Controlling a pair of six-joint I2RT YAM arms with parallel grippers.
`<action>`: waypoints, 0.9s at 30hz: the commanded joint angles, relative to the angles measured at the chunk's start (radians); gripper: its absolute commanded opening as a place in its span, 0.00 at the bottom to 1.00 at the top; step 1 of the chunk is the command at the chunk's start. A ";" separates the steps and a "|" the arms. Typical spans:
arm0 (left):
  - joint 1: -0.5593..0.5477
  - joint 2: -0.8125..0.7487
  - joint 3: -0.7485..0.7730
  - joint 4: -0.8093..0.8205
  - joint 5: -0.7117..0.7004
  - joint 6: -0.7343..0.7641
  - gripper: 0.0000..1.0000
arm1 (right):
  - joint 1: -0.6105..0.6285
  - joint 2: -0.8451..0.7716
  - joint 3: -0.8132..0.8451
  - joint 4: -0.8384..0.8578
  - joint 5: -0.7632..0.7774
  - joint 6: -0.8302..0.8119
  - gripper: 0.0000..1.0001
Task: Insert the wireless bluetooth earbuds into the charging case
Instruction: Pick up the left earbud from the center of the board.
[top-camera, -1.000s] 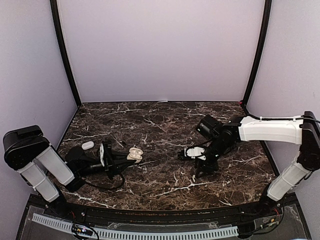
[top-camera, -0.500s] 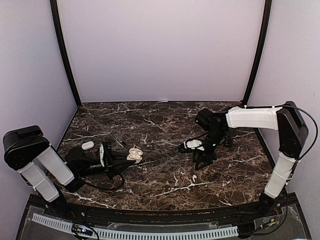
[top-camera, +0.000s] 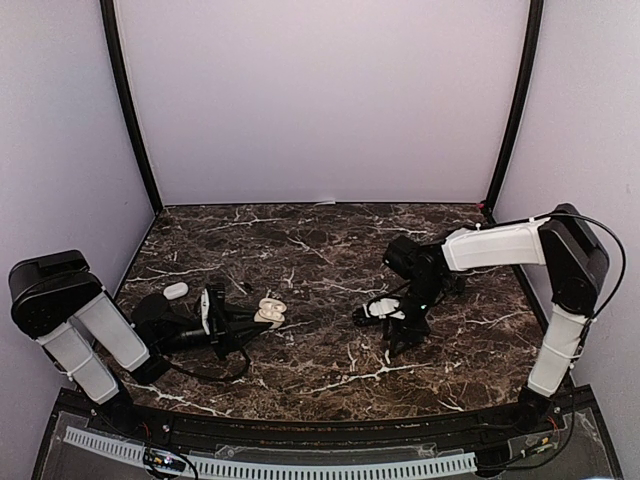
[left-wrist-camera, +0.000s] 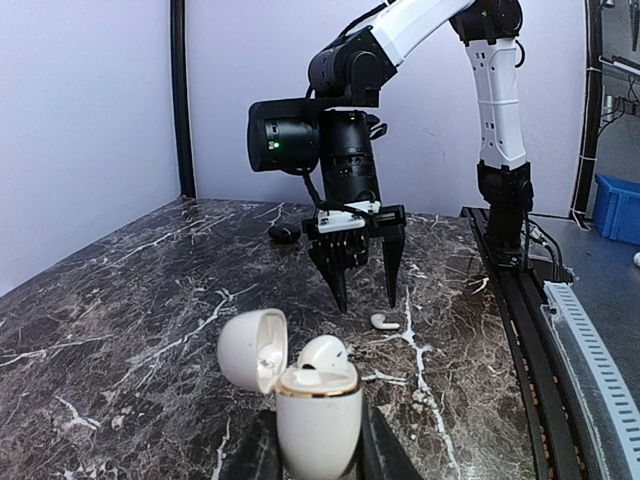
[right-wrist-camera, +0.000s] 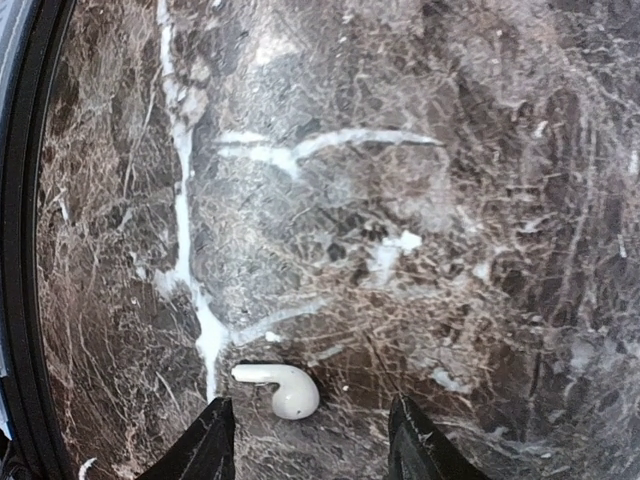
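Seen from above, a small white oval thing (top-camera: 176, 291) lies on the marble table (top-camera: 300, 240) near its 9 o'clock edge; what it is I cannot tell. Just to its right the left arm lies low along the table, reaching toward 3 o'clock. The left pincer (top-camera: 252, 318) is pressed in on the charging case (top-camera: 270, 311), which sits at about 9 o'clock from the table's middle.

In the left wrist view the left pincer (left-wrist-camera: 318, 462) has its two dark fingers (left-wrist-camera: 252, 455) flat against the sides of the charging case (left-wrist-camera: 318, 415), holding it upright. The lid (left-wrist-camera: 250, 348) hangs open on the 9 o'clock side. One earbud in the case (left-wrist-camera: 322, 352) sits with its rounded head showing above the rim.

Further right, the right pincer (top-camera: 396, 338) points straight down at about 4 o'clock from the table's middle. From the left wrist its fingers stand spread, the right pincer (left-wrist-camera: 366, 298) low over the marble. The loose earbud (left-wrist-camera: 385, 322) lies on the table beside the tip of the 3 o'clock finger.

In the right wrist view the right pincer (right-wrist-camera: 312, 445) shows its two spread tips at 6 o'clock. The loose earbud (right-wrist-camera: 278, 386) lies flat between them, nearer the 9 o'clock tip. Its stem points to 9 o'clock and its head to 3 o'clock. Neither tip touches it.
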 joint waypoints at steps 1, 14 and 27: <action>0.006 -0.007 -0.007 0.219 0.017 0.011 0.00 | 0.022 -0.013 -0.055 0.050 0.024 -0.010 0.51; 0.006 -0.018 -0.012 0.218 0.015 0.012 0.00 | 0.040 0.002 -0.060 0.059 0.038 -0.033 0.42; 0.006 -0.021 -0.015 0.218 0.013 0.014 0.00 | 0.052 0.005 -0.063 0.070 0.043 -0.017 0.32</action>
